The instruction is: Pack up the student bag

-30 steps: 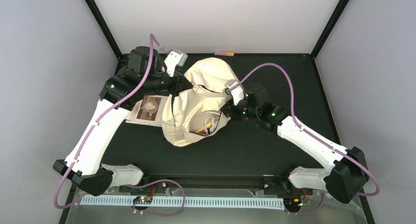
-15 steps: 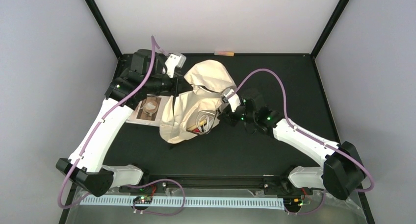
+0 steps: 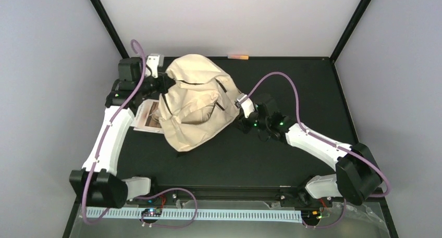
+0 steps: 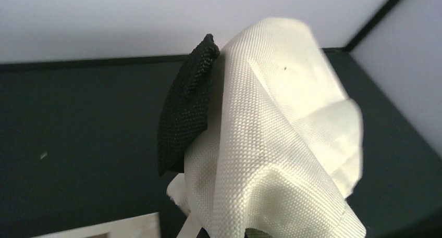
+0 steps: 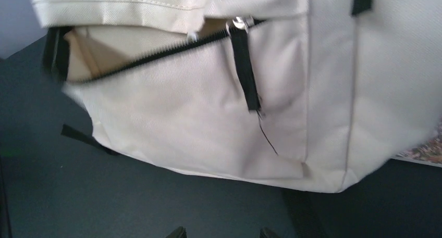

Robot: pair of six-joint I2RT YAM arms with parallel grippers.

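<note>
Upper middle of the overhead view, a little left of centre, the bag (image 3: 193,105) lies slumped on the black table (image 3: 281,160), a soft heap of cream woven cloth crossed by thin black straps. Its upper left corner is pinched by the left gripper (image 3: 162,83), whose jaws are clamped on the cloth; the left wrist view is filled with that coarse weave and a strip of black webbing (image 4: 185,113). The front pocket zip (image 5: 156,53) gapes partly open, with a metal slider (image 5: 238,22) and a black pull tab (image 5: 245,66) trailing a loose thread. From under the bag's left edge pokes a printed booklet (image 3: 147,115); its print is too small to read. The right gripper (image 5: 221,233) hangs just beside the bag's right side, fingertips apart with only table between them. A small pinkish stick (image 3: 238,55) lies at the table's far edge, well apart from the bag.
</note>
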